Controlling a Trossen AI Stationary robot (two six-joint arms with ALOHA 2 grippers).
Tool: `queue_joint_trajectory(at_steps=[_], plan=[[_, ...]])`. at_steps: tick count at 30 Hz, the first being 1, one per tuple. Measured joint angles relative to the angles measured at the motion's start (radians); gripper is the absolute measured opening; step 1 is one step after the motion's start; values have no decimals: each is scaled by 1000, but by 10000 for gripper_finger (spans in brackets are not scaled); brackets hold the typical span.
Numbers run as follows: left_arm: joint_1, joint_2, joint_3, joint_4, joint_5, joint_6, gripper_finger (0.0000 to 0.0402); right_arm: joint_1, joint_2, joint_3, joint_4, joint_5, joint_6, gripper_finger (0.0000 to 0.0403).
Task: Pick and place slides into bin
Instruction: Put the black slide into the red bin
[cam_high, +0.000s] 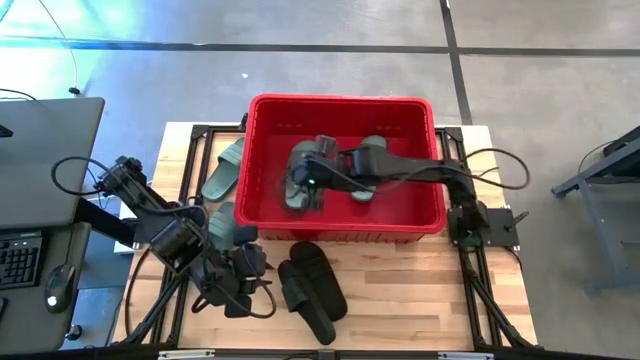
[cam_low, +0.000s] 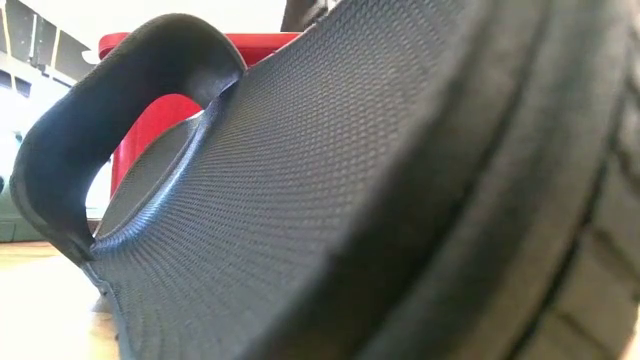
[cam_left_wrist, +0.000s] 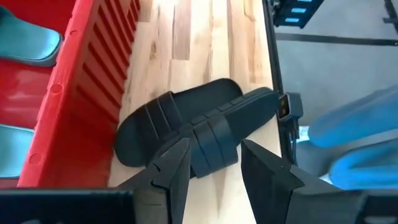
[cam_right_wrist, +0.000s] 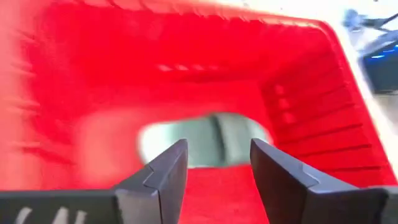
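Red bin (cam_high: 430, 215): on the wooden table (cam_high: 420, 290), at its far middle.

Sage green slides inside bin: two visible in high view, one (cam_high: 368, 175) toward the bin's middle, one (cam_high: 298, 190) left of it, partly covered by the right arm. One pale green slide (cam_right_wrist: 205, 140) on the red floor in right wrist view, blurred.

Sage green slides outside bin: one (cam_high: 224, 170) on the table just beside the bin's left wall; one (cam_high: 222, 222) near the bin's front left corner, partly hidden by the left arm.

Black slides: two, on the table in front of the bin's near wall, overlapping, one (cam_high: 322, 270) nearer the bin, one (cam_high: 305, 305) nearer the table's front edge. Same pair in left wrist view, crossed, the upper one (cam_left_wrist: 221, 134) lying over the lower one (cam_left_wrist: 149, 124). One black slide (cam_low: 400, 200) filling the low view.

Right gripper (cam_right_wrist: 214, 165): reaching into the bin, above its floor, fingers spread, nothing between them.

Left gripper (cam_left_wrist: 214, 168): over the table's front left, beside the black pair, fingers spread, empty.
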Motion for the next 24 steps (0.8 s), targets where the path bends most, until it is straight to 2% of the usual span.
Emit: queue_joint_trajectory(at_steps=[5,7,12,17,24], plan=[[-5,0,0,-33,-8,-12,127,97,-19,-1,-14,-180,88,144],[-5,0,0,-40,-8,-19,127,150,-20,-1,-17,-213,81,137],[-4,-1,0,-44,-10,-20,127,278,9,-2,-80,-164,-1,119],[-4,-1,0,-42,-10,-22,127,358,31,-1,-158,-191,-7,114],[-4,-1,0,-42,-10,-21,127,422,91,-1,-273,-176,2,153]])
